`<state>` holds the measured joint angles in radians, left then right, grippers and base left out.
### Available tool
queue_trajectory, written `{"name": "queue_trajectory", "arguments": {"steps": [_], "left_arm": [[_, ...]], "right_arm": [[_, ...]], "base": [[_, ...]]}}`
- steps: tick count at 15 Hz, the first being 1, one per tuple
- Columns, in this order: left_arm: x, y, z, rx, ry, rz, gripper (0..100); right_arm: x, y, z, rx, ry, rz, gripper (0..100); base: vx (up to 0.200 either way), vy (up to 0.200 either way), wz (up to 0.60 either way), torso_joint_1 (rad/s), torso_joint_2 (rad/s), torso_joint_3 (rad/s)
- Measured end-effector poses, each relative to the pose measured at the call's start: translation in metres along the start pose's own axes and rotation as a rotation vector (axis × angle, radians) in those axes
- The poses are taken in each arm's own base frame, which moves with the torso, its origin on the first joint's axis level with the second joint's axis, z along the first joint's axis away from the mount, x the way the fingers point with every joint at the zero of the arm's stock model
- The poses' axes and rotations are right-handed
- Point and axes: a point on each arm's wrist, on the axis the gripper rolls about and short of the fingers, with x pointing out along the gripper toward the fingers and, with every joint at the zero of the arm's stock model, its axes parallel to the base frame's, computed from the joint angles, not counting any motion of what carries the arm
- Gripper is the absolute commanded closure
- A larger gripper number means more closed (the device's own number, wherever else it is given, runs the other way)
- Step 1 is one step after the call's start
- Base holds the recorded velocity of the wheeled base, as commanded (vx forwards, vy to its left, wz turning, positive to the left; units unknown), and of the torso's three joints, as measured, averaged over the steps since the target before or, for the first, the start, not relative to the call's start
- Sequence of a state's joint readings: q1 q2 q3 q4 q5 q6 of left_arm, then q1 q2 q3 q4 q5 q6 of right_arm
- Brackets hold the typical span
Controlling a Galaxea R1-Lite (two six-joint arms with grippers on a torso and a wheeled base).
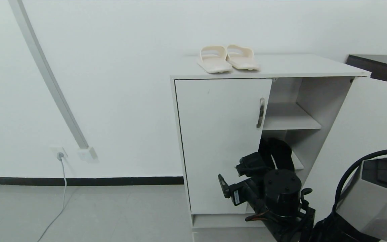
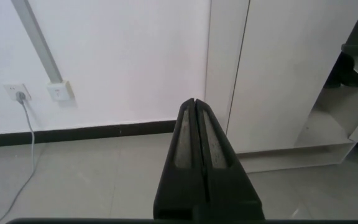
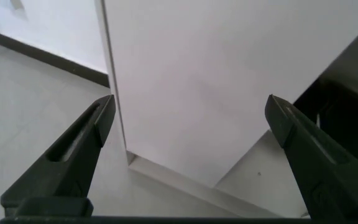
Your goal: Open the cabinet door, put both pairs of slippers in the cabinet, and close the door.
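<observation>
- The right fingers (image 3: 86, 134) are spread wide and hold nothing. They sit low, facing the foot of the shut door (image 1: 220, 141).
- The left fingers (image 2: 185, 137) are pressed together and empty, off to the side of the cabinet (image 1: 297, 65).
- Just past the right fingers, a dark shape (image 1: 277, 151) lies on the lower shelf (image 1: 297, 164). It is probably the first pair, but the arm hides part of it.
- The beige pair (image 1: 227, 58) sits high above the fingers on the cabinet's top, the two slippers side by side and touching.
- The next step looks like fetching that pair. Back the right fingers straight out so they miss the shut door's edge, then lift.
- Keep the fingers wide on the way up and close them across both straps at once, so the pair moves together.
- Stay clear of the open door (image 1: 364, 117) beside the arm, since a knock could swing it.
</observation>
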<state>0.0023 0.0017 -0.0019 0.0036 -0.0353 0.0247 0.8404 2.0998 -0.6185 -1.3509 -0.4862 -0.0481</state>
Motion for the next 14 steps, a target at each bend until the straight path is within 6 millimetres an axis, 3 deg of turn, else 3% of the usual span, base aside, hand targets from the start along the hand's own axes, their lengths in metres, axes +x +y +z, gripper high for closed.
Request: {"name": "queue_trajectory", "arguments": {"steps": [14], "left_arm": [[0.0000, 0.0000, -0.0001, 0.000, 0.000, -0.001, 100]], "right_arm": [[-0.0005, 0.0003, -0.0011, -0.003, 0.004, 0.001, 0]], "base": [[0.000, 0.000, 0.00, 0.168, -0.49, -0.323]]}}
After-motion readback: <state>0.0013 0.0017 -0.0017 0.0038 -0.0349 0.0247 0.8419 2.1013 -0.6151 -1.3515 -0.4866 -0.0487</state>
